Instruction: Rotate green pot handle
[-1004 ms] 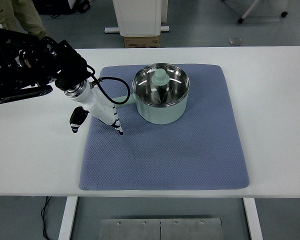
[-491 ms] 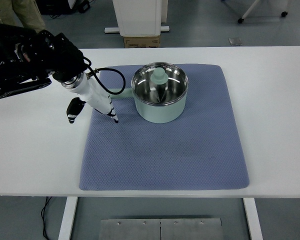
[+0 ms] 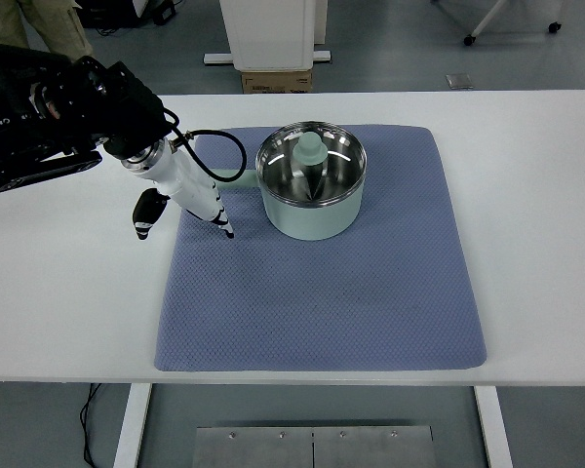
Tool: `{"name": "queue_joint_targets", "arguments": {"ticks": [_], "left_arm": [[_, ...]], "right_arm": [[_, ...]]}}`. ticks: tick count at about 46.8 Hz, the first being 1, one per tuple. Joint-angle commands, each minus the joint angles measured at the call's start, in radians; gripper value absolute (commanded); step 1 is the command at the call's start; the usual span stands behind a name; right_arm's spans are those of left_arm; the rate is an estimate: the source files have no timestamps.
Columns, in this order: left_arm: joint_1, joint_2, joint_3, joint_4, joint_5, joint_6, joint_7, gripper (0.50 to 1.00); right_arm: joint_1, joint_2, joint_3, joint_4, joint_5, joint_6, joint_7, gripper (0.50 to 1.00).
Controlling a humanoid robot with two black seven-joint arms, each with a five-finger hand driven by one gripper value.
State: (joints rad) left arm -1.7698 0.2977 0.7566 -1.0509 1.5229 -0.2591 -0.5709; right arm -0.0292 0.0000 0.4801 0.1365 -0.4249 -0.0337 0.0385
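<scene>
Nearest, bare white table (image 3: 68, 312) along the front edge, then a blue-grey mat (image 3: 322, 292) with its front half clear. Further back on the mat, at its far middle: a pale green pot (image 3: 312, 210), upright, glass lid (image 3: 312, 161) on, green knob (image 3: 312, 148) at the lid's middle. Nothing to be made out inside beyond the shiny metal wall under the glass. Green handle (image 3: 236, 180) sticking out leftward from the pot's wall, low over the mat, partly hidden by a black cable and the arm.

Left of the pot, the left hand (image 3: 180, 200), white with black tips, hanging over the mat's left edge just beside the handle; fingers (image 3: 222, 222) pointing down and toward the pot, loosely extended, wide open, holding nothing. Contact with the handle: cannot tell. Black thumb (image 3: 144, 216) apart, over bare table.

Plenty of open mat right of the pot and in front of it; wide bare table to the far right. Beyond the far edge, grey floor, a white stand, a cardboard box (image 3: 276, 81), and a person's trouser legs (image 3: 54, 29) top left.
</scene>
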Motion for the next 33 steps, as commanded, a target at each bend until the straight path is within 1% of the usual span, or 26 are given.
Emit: {"name": "queue_joint_targets", "arguments": {"ticks": [1,10,24,30,33], "left_arm": [[-0.005,0.003,-0.016,-0.041,-0.026,0.000,-0.001,1.000],[-0.004,0.003,-0.082,-0.095,-0.113,-0.003,-0.001,1.000],[0.016,-0.002,-0.191,-0.121,-0.263,-0.006,-0.003,1.000],[0.018,-0.002,-0.215,-0.132,-0.287,-0.012,-0.003,1.000],[0.024,0.000,-0.232,-0.133,-0.294,-0.025,-0.003,1.000]], "right_arm": [[0.000,0.000,0.000,0.000,0.000,0.000,0.000,1.000],[0.000,0.000,0.000,0.000,0.000,0.000,0.000,1.000],[0.000,0.000,0.000,0.000,0.000,0.000,0.000,1.000],[0.000,0.000,0.000,0.000,0.000,0.000,0.000,1.000],[0.000,0.000,0.000,0.000,0.000,0.000,0.000,1.000]]}}
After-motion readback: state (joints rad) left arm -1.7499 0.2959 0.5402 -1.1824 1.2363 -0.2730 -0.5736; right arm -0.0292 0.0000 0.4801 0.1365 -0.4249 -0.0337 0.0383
